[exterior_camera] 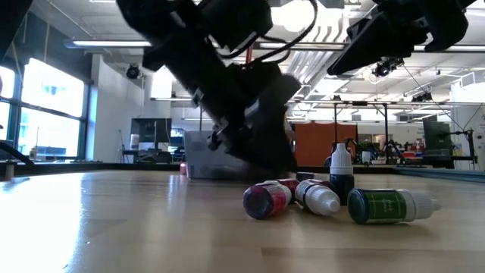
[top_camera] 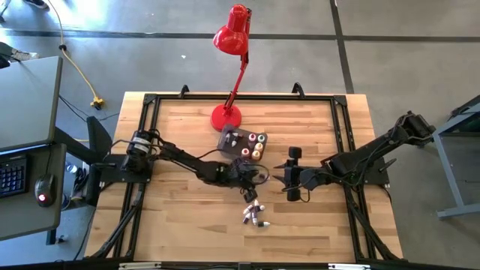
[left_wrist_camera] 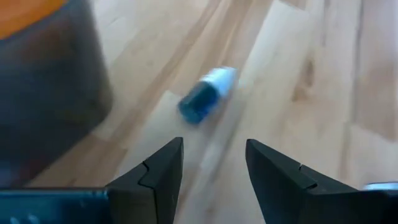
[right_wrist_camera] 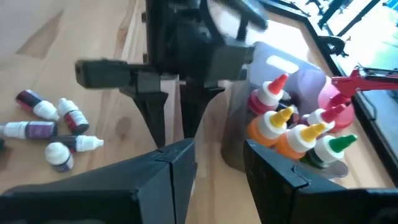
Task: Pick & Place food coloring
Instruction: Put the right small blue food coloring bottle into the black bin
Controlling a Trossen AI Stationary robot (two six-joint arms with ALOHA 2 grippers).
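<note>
Several small food coloring bottles (top_camera: 253, 214) lie in a loose cluster on the wooden table toward its near edge (right_wrist_camera: 50, 127). In the low view one bottle (exterior_camera: 341, 173) stands upright among lying ones. More bottles (right_wrist_camera: 292, 127) stand upright in a grey tub (top_camera: 231, 139). My left gripper (top_camera: 251, 178) hovers open between the tub and the cluster, angled down. In the left wrist view a blue bottle with a white cap (left_wrist_camera: 207, 94) lies on its side ahead of its fingers (left_wrist_camera: 211, 146). My right gripper (top_camera: 276, 178) is partly open just to the right, above the table.
A red desk lamp (top_camera: 229, 112) stands at the far edge, behind the tub. A black frame (top_camera: 150, 101) runs around the tabletop. The two grippers face each other closely (right_wrist_camera: 173, 134). Bare wood lies to the left and right of the cluster.
</note>
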